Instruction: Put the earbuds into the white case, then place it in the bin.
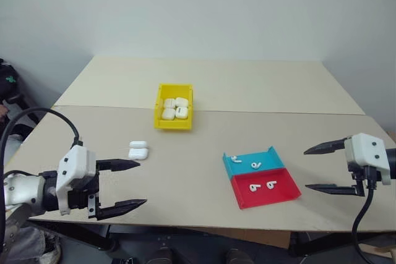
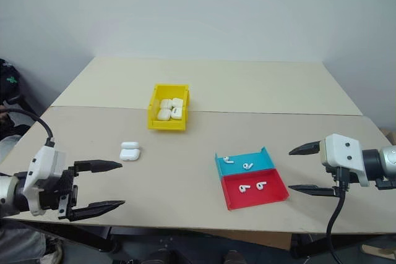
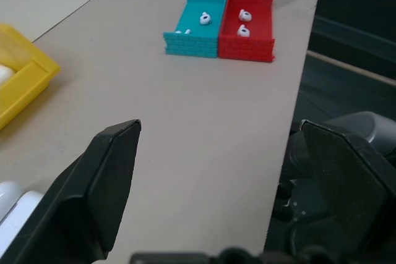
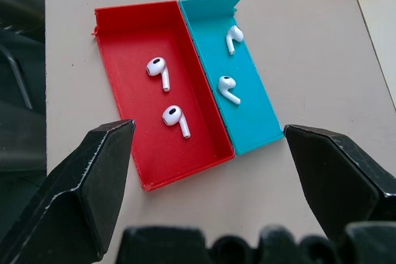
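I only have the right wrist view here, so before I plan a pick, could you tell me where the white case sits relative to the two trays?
Observer: A small glossy white earbud case lies open on the beige table, apart from the trays, toward the robot's left, just ahead of the left gripper.
Operator: Thank you. Is that gripper holding anything?
Observer: No, the left gripper is open and empty.
Operator: And where is the bin, please?
Observer: The bright yellow rectangular plastic bin stands beyond the open case, farther from the robot, with several closed white cases already inside.
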You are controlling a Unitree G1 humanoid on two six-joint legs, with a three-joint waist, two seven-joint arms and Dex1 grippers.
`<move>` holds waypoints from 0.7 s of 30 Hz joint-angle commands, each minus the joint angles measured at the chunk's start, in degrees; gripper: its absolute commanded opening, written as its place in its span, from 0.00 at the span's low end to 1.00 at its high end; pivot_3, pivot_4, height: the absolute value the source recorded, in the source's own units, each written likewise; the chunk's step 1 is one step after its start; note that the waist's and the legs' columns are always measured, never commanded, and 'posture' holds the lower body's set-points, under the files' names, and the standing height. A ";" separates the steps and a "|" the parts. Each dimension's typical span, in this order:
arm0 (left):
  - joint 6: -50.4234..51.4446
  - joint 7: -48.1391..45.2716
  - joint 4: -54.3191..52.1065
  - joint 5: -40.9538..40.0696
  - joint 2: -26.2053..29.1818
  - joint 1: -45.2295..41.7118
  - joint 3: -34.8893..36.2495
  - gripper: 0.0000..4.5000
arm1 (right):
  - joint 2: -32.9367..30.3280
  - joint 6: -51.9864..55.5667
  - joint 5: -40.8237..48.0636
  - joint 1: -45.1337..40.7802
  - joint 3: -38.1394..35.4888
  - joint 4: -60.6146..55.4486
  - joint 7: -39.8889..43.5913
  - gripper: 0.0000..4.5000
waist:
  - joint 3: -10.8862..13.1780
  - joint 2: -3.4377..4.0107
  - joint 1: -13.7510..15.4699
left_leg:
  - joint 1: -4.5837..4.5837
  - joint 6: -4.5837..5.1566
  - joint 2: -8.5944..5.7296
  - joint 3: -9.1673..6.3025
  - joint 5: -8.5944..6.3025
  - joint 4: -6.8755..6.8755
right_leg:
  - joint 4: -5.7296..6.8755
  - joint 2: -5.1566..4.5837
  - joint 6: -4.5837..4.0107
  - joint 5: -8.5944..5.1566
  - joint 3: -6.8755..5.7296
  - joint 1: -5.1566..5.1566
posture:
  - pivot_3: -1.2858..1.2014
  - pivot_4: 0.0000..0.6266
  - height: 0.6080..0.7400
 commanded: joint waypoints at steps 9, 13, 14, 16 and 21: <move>1.66 6.34 -2.50 1.01 1.01 -1.36 1.29 1.00 | -0.20 -0.99 0.66 -1.15 -1.29 -0.19 -0.40 0.99 | 0.00 0.00 -0.06 | 0.00 0.00 0.00 0.00 0.00 0.00 | 0.00 0.01 0.00 0.00 0.00 0.01 | 0.52 0.24 1.00; 2.99 10.27 -4.08 6.33 2.82 0.47 0.25 1.00 | -0.15 -1.08 0.29 -1.58 -0.66 0.15 -0.65 0.99 | 0.00 0.00 -0.09 | 0.00 0.00 0.00 0.00 0.00 0.00 | 0.00 0.01 0.00 0.00 0.00 0.01 | 0.52 0.24 1.00; 4.98 12.40 -4.18 6.70 3.27 0.00 -0.05 1.00 | -0.15 -0.99 0.29 -1.80 -0.48 0.24 -0.69 0.99 | 0.00 0.00 -0.07 | 0.01 0.00 0.00 0.00 0.00 0.00 | 0.00 0.01 0.00 0.00 0.00 0.01 | 0.52 0.24 1.00; 9.12 17.28 -4.85 7.26 3.59 -1.47 -0.44 1.00 | -0.09 -1.13 0.05 -2.42 0.09 0.66 -0.80 0.99 | 0.00 0.00 -0.06 | 0.02 0.00 0.00 0.00 0.00 0.00 | 0.01 0.01 0.00 0.00 0.00 0.02 | 0.52 0.24 1.00; 23.23 25.35 -5.62 1.73 5.09 -7.81 -0.68 1.00 | 0.41 -0.58 -0.56 -4.65 2.03 1.21 -1.80 0.99 | 0.00 -0.01 -0.10 | 0.02 0.00 -0.01 -0.01 0.00 0.00 | 0.01 0.00 0.02 0.01 0.00 0.03 | 0.52 0.24 1.00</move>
